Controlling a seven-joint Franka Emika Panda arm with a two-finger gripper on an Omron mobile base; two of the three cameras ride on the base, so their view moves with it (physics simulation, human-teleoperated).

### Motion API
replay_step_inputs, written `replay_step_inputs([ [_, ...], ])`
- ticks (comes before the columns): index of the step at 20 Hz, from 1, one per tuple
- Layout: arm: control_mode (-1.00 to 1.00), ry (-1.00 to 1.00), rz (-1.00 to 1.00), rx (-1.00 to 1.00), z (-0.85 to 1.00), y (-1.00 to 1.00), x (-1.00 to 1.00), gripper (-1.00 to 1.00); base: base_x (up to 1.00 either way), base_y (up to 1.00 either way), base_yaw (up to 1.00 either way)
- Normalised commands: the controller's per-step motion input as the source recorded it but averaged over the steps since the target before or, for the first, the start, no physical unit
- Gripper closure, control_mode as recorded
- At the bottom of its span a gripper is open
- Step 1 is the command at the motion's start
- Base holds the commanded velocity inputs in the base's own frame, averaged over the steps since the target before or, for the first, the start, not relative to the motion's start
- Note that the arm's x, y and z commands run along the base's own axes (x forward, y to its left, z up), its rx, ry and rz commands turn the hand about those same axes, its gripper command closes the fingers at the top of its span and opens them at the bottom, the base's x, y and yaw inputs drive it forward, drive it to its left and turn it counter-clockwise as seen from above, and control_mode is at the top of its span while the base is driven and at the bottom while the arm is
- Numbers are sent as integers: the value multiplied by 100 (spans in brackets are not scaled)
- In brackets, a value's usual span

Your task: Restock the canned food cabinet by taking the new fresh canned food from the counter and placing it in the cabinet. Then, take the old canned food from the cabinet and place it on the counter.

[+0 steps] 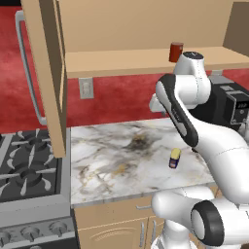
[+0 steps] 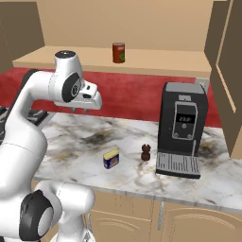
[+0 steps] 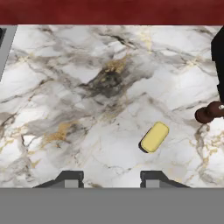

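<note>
My fingers (image 3: 111,178) are spread wide open, gripping nothing, high over the white marble counter (image 3: 52,109). Just beyond my fingertips stands the blue, yellow-topped can (image 3: 154,137), untouched. Past it lies a dark smudge (image 3: 107,82); further still is the red wall (image 3: 109,11). Above, the red-orange can (image 2: 118,52) stands on the cabinet shelf (image 2: 151,59).

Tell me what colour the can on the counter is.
Blue body with a yellow top; the new fresh canned food shows best in the right base view.
</note>
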Motion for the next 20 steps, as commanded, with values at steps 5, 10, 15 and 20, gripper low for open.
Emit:
replay_step_inputs([
  [5,-100,0,-4,5,-4,-19,-28,-100,0,0,0],
  [10,-100,1,-24,4,-51,-52,-16,-100,0,0,0],
  [15,-100,13,-30,0,-86,-51,0,-100,0,0,0],
  [20,-100,22,-28,0,-88,-31,0,-100,0,0,0],
])
